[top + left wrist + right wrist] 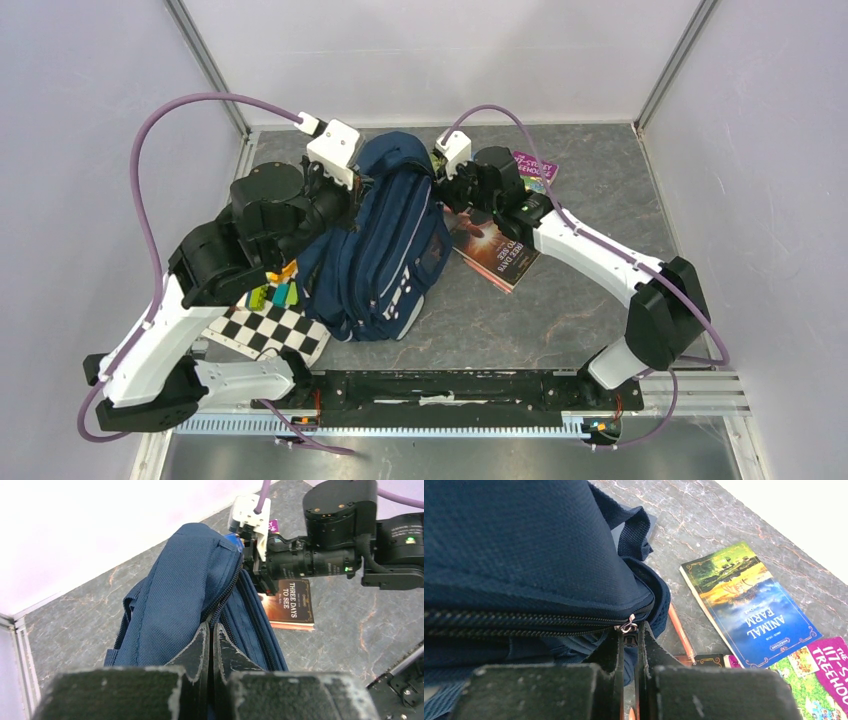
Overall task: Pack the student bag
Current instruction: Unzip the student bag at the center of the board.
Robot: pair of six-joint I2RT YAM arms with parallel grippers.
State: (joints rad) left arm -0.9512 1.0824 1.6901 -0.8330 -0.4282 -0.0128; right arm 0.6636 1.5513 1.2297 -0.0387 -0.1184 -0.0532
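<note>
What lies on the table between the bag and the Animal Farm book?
An orange pencil lies between the bag and the Animal Farm book; the right wrist view shows it.

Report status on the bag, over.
Left gripper shut on bag at its zip edge. Right gripper shut on zip pull. Books lie outside, beside it; nothing blocking.

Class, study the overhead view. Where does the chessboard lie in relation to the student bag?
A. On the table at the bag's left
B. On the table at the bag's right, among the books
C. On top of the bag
A: in the top view the chessboard lies flat on the table at the left of the student bag, while the books lie at the bag's right.
</note>
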